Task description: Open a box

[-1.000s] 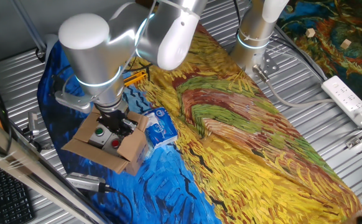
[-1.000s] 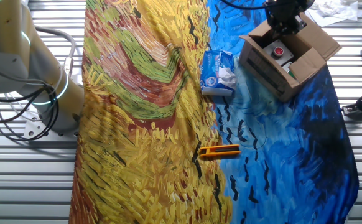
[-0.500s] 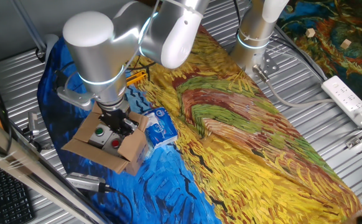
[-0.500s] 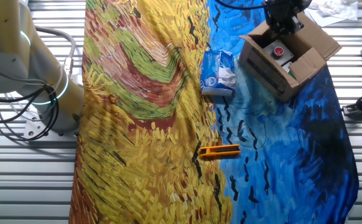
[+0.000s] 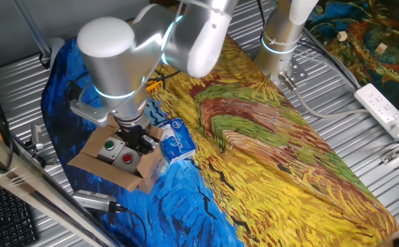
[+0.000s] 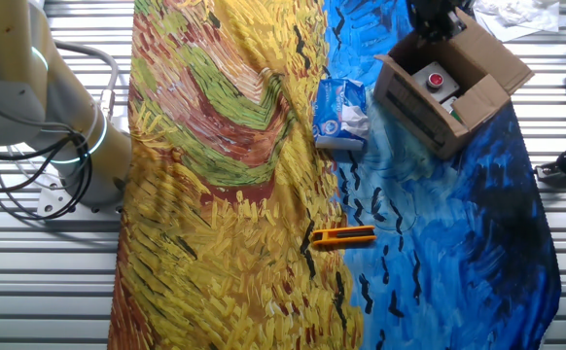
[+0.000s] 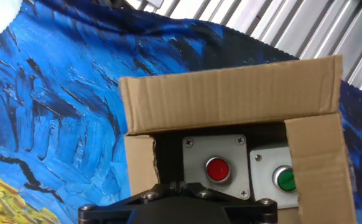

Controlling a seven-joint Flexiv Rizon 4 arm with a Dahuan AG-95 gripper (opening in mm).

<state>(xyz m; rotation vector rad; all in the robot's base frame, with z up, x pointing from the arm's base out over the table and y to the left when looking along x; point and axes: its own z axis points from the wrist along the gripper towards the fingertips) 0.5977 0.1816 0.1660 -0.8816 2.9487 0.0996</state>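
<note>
On the painted cloth (image 5: 268, 158) we see the box (image 5: 121, 161) open, two buttons inside; our gripper (image 5: 139, 140) hangs above, closed and empty.

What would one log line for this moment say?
box: flaps open, red and green buttons inside | gripper: over box, fingers closed | packet: beside box

Arm bent low over the table's corner — tool (image 5: 139, 139) pointing down, its fingers closed.
</note>
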